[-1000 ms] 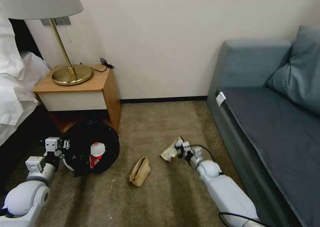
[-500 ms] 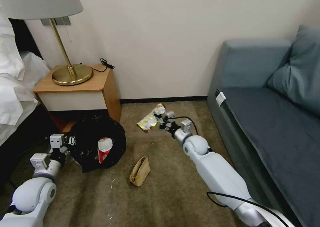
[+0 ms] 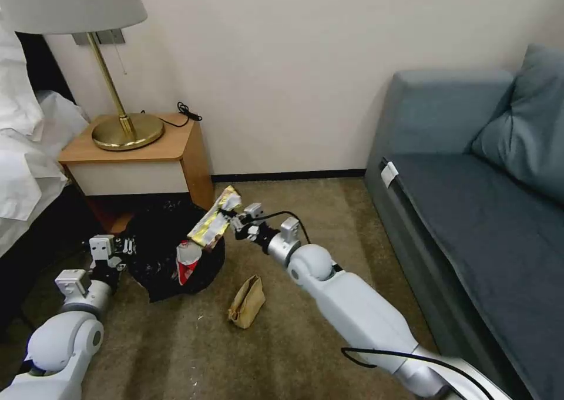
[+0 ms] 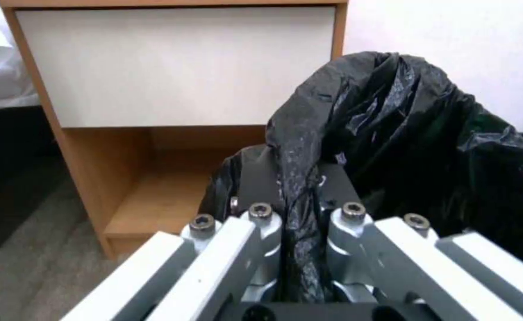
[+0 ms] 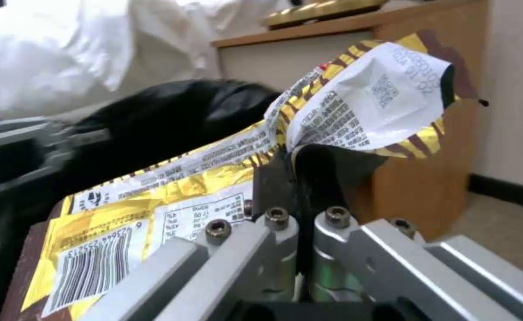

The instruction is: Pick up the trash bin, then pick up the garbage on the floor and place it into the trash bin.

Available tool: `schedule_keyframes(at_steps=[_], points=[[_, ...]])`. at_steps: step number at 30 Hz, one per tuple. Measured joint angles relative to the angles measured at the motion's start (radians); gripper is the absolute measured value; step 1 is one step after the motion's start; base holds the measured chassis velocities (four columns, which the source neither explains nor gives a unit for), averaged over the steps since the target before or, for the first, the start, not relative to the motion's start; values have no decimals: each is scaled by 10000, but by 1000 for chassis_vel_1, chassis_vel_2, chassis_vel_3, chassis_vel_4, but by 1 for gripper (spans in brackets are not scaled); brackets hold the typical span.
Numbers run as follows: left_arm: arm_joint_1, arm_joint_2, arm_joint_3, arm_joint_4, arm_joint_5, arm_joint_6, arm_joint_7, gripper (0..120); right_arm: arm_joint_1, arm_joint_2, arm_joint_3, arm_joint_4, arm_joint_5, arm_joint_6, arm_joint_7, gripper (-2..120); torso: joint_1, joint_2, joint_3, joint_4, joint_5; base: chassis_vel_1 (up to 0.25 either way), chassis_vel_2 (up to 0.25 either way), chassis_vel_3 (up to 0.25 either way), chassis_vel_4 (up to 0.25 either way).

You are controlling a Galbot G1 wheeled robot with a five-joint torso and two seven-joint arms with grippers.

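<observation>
The trash bin (image 3: 158, 250), lined with a black bag (image 4: 404, 133), is held tilted just above the carpet in front of the nightstand. My left gripper (image 3: 119, 251) is shut on its bag-covered rim (image 4: 300, 178). A crumpled red-and-white wrapper (image 3: 187, 260) lies inside it. My right gripper (image 3: 235, 219) is shut on a yellow snack wrapper (image 3: 212, 222), which hangs over the bin's right rim. From the right wrist, the yellow wrapper (image 5: 172, 191) is pinched in the right gripper (image 5: 294, 165) with the black bag (image 5: 172, 111) behind it. A tan paper bag (image 3: 247, 300) lies on the carpet.
A wooden nightstand (image 3: 141, 153) with a brass lamp (image 3: 126, 131) stands right behind the bin. White bedding (image 3: 23, 153) is on the left, and a grey-blue sofa (image 3: 470, 212) runs along the right. Open carpet lies between the paper bag and the sofa.
My right arm has lifted the yellow wrapper off the carpet and swung it left to the bin's rim. The left arm has shifted the bin slightly to the right.
</observation>
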Motion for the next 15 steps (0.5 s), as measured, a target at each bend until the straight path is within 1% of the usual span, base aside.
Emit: schedule_keyframes(at_steps=[7, 11, 15], points=[[16, 22, -62, 69, -64, -22, 9, 4, 29, -72, -473, 127, 208, 35, 213, 0, 0, 0, 0, -2, 0, 0, 0, 0, 0], [24, -37, -54, 130, -78, -39, 26, 4, 119, 227, -671, -116, 233, 203, 336, 0, 0, 0, 0, 0, 0, 0, 0, 0, 0], [27, -51, -45, 136, -78, -42, 31, 4, 147, 291, -701, -190, 202, 242, 336, 0, 0, 0, 0, 0, 0, 0, 0, 0, 0]])
